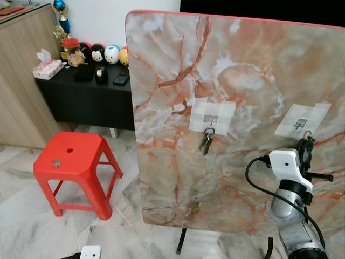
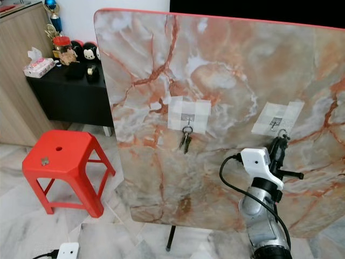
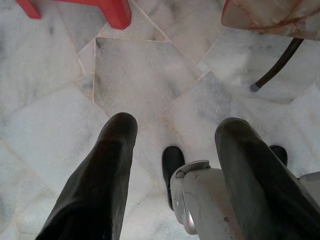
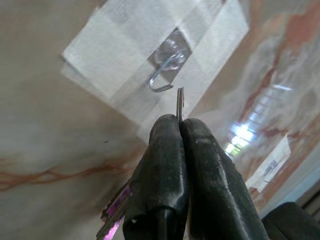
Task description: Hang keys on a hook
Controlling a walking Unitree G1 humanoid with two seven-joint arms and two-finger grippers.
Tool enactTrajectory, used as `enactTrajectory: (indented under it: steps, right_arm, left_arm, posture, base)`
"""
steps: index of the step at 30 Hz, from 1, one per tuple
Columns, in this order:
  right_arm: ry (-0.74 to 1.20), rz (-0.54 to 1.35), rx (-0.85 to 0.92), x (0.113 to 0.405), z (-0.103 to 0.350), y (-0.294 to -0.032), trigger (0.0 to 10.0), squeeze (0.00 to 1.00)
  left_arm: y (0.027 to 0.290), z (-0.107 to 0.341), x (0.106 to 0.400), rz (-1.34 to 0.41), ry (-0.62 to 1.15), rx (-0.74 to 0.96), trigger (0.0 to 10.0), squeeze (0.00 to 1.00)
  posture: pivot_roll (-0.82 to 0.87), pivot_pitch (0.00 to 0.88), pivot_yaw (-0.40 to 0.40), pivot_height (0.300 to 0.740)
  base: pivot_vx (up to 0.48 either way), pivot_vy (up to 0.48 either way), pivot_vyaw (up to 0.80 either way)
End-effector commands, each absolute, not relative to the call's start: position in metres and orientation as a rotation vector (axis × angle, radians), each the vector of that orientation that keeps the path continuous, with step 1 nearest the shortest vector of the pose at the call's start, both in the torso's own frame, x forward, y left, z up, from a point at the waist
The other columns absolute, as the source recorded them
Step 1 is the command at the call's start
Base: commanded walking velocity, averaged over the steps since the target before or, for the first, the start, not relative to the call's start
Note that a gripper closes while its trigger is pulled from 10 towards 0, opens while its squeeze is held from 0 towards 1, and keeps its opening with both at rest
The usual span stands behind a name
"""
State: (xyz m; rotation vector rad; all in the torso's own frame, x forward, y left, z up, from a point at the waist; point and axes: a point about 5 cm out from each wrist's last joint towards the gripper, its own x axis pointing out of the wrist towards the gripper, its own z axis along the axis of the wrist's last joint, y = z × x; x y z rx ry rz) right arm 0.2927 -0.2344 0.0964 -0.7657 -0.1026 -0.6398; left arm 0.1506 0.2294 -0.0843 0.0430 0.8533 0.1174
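An upright marble board (image 1: 178, 65) carries two taped metal hooks. On the left hook (image 1: 211, 121) hangs a bunch of keys (image 1: 206, 142). My right gripper (image 1: 306, 144) is raised just below the right hook (image 1: 299, 125), shut on a key ring (image 4: 180, 102) whose edge sticks out of the fingertips close beside the right hook (image 4: 164, 76). Purple key parts (image 4: 116, 216) dangle under the fingers. My left gripper (image 3: 175, 137) hangs open over the floor.
A red plastic stool (image 1: 73, 162) stands left of the board. Behind it a black table (image 1: 86, 89) holds toys, a tissue box and small items, beside a wooden cabinet (image 1: 19, 70). The board's black leg (image 1: 182, 240) meets the marble floor.
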Motion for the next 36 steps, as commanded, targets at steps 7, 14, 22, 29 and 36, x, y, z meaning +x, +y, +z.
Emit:
enactTrajectory:
  steps: [7,14,22,29,36]
  right_arm:
    - [-0.150,-0.600,-0.812,0.303,0.106,-0.230,10.0,0.00]
    - [-0.167,-0.604,-0.813,0.303,0.108,-0.229,10.0,0.00]
    - [-0.157,-0.588,-0.837,0.306,0.107,-0.228,10.0,0.00]
    - [-0.170,-0.559,-0.881,0.305,0.107,-0.223,10.0,0.00]
    - [-0.147,-0.562,-0.877,0.303,0.103,-0.224,10.0,0.00]
  left_arm:
    - [0.229,-0.086,0.147,0.123,0.870,0.027,10.0,0.00]
    - [0.228,-0.086,0.147,0.123,0.867,0.024,10.0,0.00]
    - [0.228,-0.087,0.147,0.121,0.867,0.020,10.0,0.00]
    - [0.228,-0.087,0.147,0.123,0.867,0.020,10.0,0.00]
    - [0.228,-0.086,0.147,0.121,0.865,0.021,10.0,0.00]
  posture:
    - [-0.01,0.000,-0.082,0.740]
    - [-0.01,0.000,-0.082,0.740]
    - [-0.01,0.000,-0.084,0.740]
    - [-0.01,0.000,-0.085,0.740]
    - [-0.01,0.000,-0.084,0.740]
  base:
    - [0.000,0.000,0.00]
    - [0.000,0.000,0.00]
    - [0.000,0.000,0.00]
    - [0.000,0.000,0.00]
    - [0.000,0.000,0.00]
